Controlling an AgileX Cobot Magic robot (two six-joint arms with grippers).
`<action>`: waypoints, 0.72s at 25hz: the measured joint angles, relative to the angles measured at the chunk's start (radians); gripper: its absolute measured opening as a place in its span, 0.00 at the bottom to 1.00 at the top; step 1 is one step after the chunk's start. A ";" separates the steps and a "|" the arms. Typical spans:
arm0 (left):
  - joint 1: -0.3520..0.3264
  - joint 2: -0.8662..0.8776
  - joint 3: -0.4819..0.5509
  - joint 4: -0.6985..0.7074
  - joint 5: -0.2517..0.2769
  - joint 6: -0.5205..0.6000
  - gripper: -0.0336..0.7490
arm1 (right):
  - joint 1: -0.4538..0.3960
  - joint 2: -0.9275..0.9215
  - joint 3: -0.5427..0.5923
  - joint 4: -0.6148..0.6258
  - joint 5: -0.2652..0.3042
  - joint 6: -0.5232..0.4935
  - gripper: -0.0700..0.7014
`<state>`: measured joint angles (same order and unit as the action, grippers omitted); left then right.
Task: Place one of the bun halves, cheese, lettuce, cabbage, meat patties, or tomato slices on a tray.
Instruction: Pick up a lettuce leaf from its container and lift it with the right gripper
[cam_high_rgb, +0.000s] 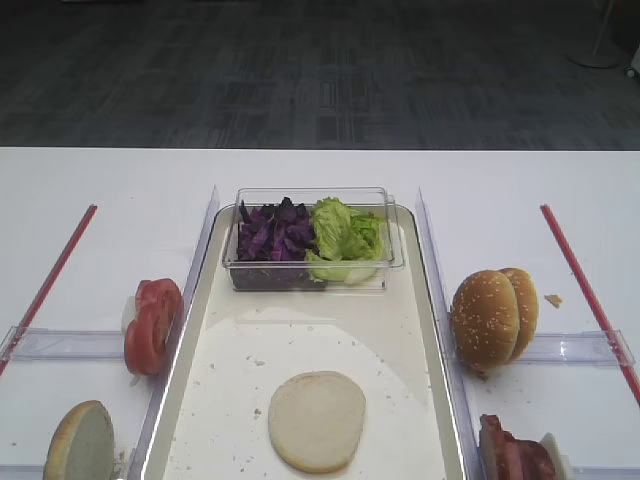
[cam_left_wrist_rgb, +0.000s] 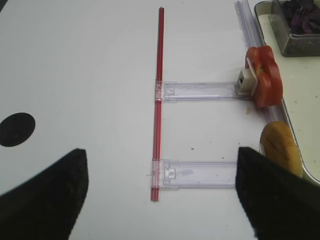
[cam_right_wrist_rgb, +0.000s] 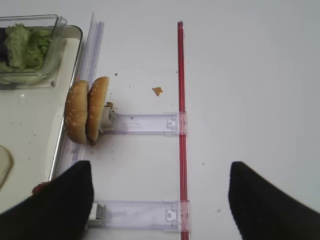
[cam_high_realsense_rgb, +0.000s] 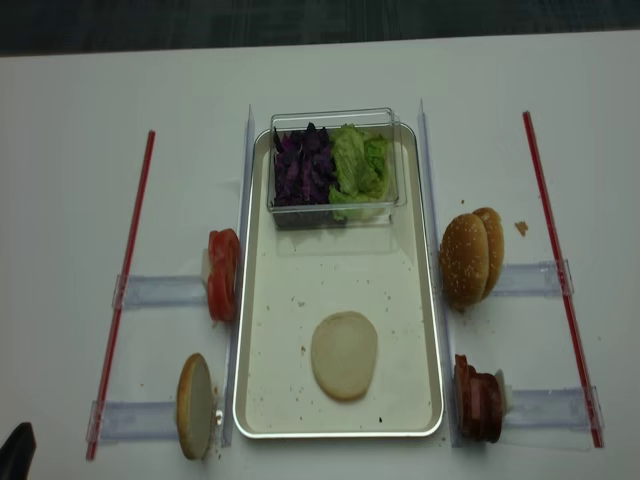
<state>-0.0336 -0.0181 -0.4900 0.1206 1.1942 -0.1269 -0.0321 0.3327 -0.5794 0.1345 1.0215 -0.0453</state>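
1. Seen on the tray (cam_high_realsense_rgb: 430, 330): a bun half (cam_high_realsense_rgb: 344, 355) lying flat, cut side up, toward the near end.
2. Set at the tray's far end: a clear box (cam_high_realsense_rgb: 335, 118) with purple cabbage (cam_high_realsense_rgb: 304, 170) on the left and lettuce (cam_high_realsense_rgb: 358, 170) on the right.
3. Stood on edge left of the tray, on the white table (cam_high_realsense_rgb: 80, 150): tomato slices (cam_high_realsense_rgb: 223, 273) and, nearer, another bun half (cam_high_realsense_rgb: 195, 405).
4. Stood on edge right of the tray: two seeded bun tops (cam_high_realsense_rgb: 470, 257) (leaning together) and, nearer, meat patties (cam_high_realsense_rgb: 478, 402).
5. Right gripper (cam_right_wrist_rgb: 160, 200): jaws spread wide over bare table, gripping nothing, beside a red strip (cam_right_wrist_rgb: 182, 125).
6. Left gripper (cam_left_wrist_rgb: 160, 200): jaws likewise wide apart and empty, well clear of the food.
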 joint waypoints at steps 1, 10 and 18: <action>0.000 0.000 0.000 0.000 0.000 0.000 0.75 | 0.000 0.042 -0.015 0.000 -0.011 0.000 0.84; 0.000 0.000 0.000 0.000 0.000 0.000 0.75 | 0.000 0.500 -0.241 -0.005 -0.061 0.000 0.84; 0.000 0.000 0.000 0.000 0.000 0.000 0.75 | 0.000 0.874 -0.468 -0.010 -0.042 0.000 0.84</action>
<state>-0.0336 -0.0181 -0.4900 0.1206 1.1942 -0.1269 -0.0321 1.2065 -1.0471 0.1248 0.9794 -0.0453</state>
